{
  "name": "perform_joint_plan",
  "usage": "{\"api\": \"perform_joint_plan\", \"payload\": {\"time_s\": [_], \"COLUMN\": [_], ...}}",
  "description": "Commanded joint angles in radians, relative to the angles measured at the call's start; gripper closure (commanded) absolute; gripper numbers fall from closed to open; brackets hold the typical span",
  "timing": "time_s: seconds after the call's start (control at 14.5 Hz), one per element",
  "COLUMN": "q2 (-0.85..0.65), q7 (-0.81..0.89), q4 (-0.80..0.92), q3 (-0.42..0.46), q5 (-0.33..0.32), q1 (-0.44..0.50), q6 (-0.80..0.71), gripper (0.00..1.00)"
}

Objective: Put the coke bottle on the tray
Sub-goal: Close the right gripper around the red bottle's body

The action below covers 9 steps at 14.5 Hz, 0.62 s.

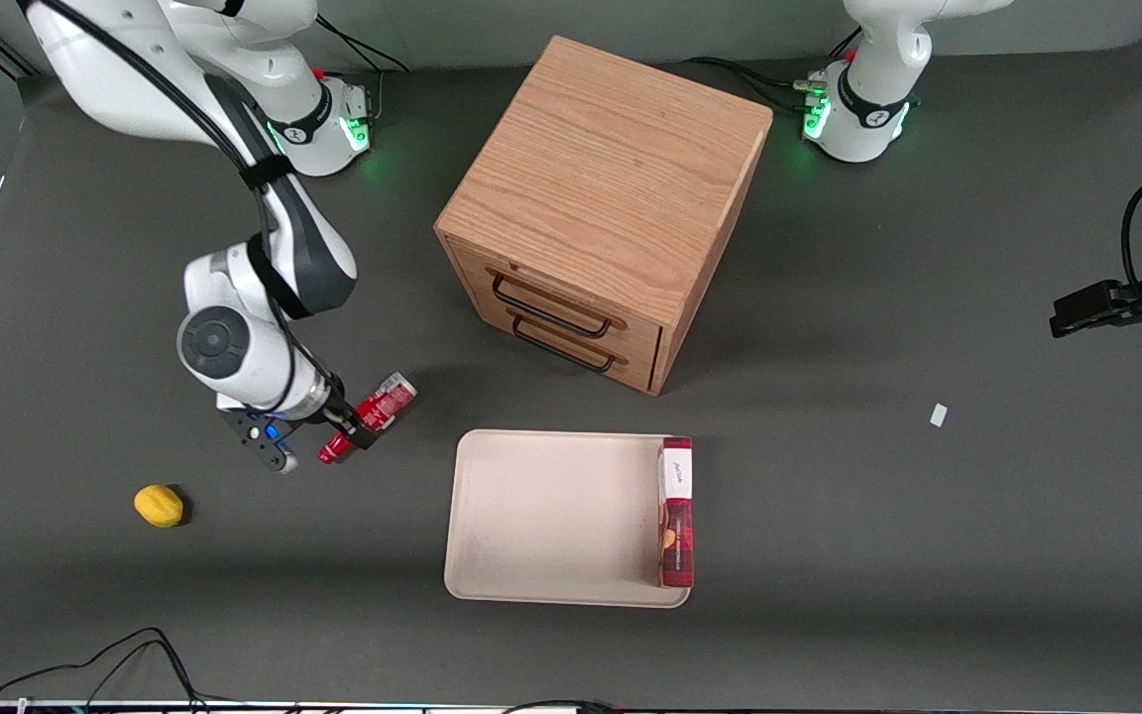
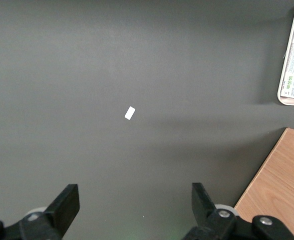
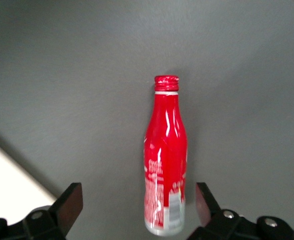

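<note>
Jaws (image 3: 136, 210) hang wide open over the bottle (image 3: 166, 160) lying on the surface; it's round, might roll away before reaching the tray (image 1: 551, 516).

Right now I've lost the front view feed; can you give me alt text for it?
The working arm's gripper, fingers open, is at the coke bottle, which lies on the dark table beside the cream tray. A red box sits along one tray edge, a wooden drawer cabinet stands farther from the camera, and a yellow lemon lies toward the working arm's end.
</note>
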Motion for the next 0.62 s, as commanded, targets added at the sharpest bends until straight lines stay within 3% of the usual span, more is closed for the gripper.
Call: {"api": "perform_joint_plan", "payload": {"time_s": [0.0,0.34,0.55], "q2": [0.057,0.071,0.091], "q7": [0.079,0.077,0.071], "q4": [-0.022,-0.06,-0.101], "q3": [0.001,0.001,0.001], "q5": [-0.059,-0.073,-0.075], "q1": [0.004,-0.011,-0.012], "q6": [0.071,0.1,0.194], "gripper": [0.0,0.0,0.0]}}
